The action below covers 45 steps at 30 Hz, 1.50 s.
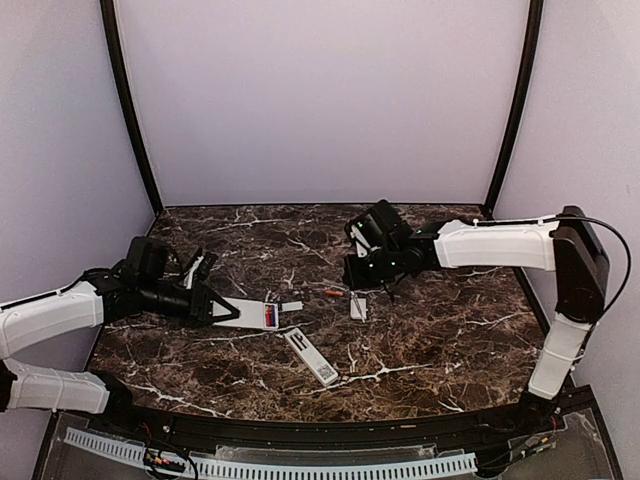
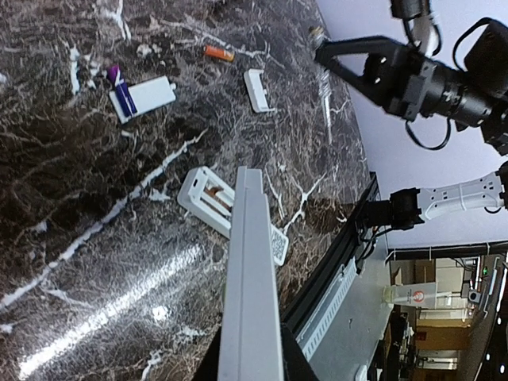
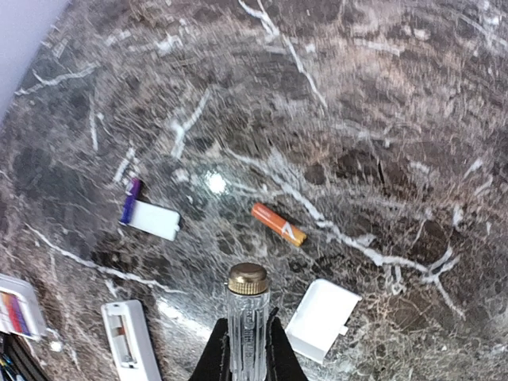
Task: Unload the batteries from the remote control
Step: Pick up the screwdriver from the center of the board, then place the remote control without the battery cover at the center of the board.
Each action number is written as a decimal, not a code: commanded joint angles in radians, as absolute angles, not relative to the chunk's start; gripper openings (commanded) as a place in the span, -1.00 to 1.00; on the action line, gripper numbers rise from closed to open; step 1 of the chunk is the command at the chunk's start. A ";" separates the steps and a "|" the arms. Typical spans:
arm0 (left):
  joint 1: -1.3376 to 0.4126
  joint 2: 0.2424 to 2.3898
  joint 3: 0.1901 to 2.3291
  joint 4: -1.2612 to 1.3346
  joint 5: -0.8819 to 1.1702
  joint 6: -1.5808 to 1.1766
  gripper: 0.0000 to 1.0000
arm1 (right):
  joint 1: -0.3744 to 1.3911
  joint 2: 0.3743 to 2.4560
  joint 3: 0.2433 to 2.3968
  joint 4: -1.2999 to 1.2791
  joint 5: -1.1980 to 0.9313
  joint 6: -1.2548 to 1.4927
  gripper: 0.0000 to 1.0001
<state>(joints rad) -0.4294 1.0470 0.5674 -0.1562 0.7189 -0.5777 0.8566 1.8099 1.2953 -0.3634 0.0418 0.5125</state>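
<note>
My left gripper (image 1: 213, 308) is shut on one end of a white remote control (image 1: 245, 313), held just above the table; red and blue batteries (image 1: 270, 316) show in its open far end. In the left wrist view this remote (image 2: 250, 286) runs edge-on from the jaws. A second white remote (image 1: 311, 356) lies flat with nothing in its open bay (image 3: 119, 327). A loose orange battery (image 3: 279, 224) and a purple battery (image 3: 130, 199) lie on the marble. My right gripper (image 3: 248, 353) is shut on a clear-handled screwdriver (image 3: 248, 313) with a brass cap, hovering near the orange battery.
Two white cover plates lie loose: one (image 3: 321, 317) beside the screwdriver, the other (image 3: 153, 219) touching the purple battery. The dark marble table (image 1: 430, 340) ends in a black rail (image 1: 330, 425) at the front. Grey walls close the back and sides.
</note>
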 commanded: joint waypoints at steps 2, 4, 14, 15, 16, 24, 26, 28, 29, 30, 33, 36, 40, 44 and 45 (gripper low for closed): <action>-0.476 1.060 0.569 -0.266 0.766 -0.603 -1.00 | 0.821 1.683 1.187 -0.170 -0.037 0.476 -1.00; -0.479 1.061 0.560 -0.299 0.785 -0.619 -1.00 | 0.806 1.653 1.153 -0.144 -0.045 0.476 -1.00; -0.513 1.146 0.526 -0.329 0.819 -0.699 -1.00 | 0.778 1.625 1.084 -0.058 -0.099 0.485 -1.00; -0.521 1.158 0.528 -0.317 0.819 -0.704 -1.00 | 0.778 1.624 1.081 -0.050 -0.103 0.486 -1.00; -0.528 1.184 0.529 -0.274 0.821 -0.710 -1.00 | 0.777 1.622 1.079 -0.043 -0.107 0.486 -1.00; -0.576 1.347 0.538 -0.100 0.850 -0.704 -1.00 | 0.775 1.594 1.059 -0.044 -0.092 0.488 -1.00; -0.577 1.373 0.539 -0.073 0.861 -0.700 -1.00 | 0.776 1.585 1.051 -0.045 -0.085 0.491 -1.00; -0.577 1.398 0.543 -0.052 0.870 -0.693 -1.00 | 0.775 1.577 1.045 -0.045 -0.080 0.494 -1.00; -0.577 1.406 0.548 -0.031 0.879 -0.691 -1.00 | 0.776 1.574 1.045 -0.043 -0.079 0.495 -1.00; -0.577 1.424 0.552 -0.020 0.883 -0.691 -1.00 | 0.776 1.574 1.043 -0.042 -0.078 0.498 -1.00; -0.578 1.481 0.581 0.031 0.899 -0.677 -1.00 | 0.775 1.575 1.044 -0.036 -0.083 0.502 -1.00; -0.586 1.545 0.637 0.032 0.901 -0.636 -1.00 | 0.775 1.578 1.050 -0.036 -0.089 0.502 -1.00; -0.605 1.632 0.719 0.016 0.911 -0.579 -1.00 | 0.776 1.577 1.054 -0.050 -0.092 0.497 -1.00; -0.610 1.701 0.785 -0.009 0.921 -0.523 -1.00 | 0.776 1.570 1.050 -0.054 -0.093 0.502 -1.00; -0.610 1.723 0.795 -0.021 0.919 -0.512 -1.00 | 0.776 1.567 1.048 -0.051 -0.093 0.505 -1.00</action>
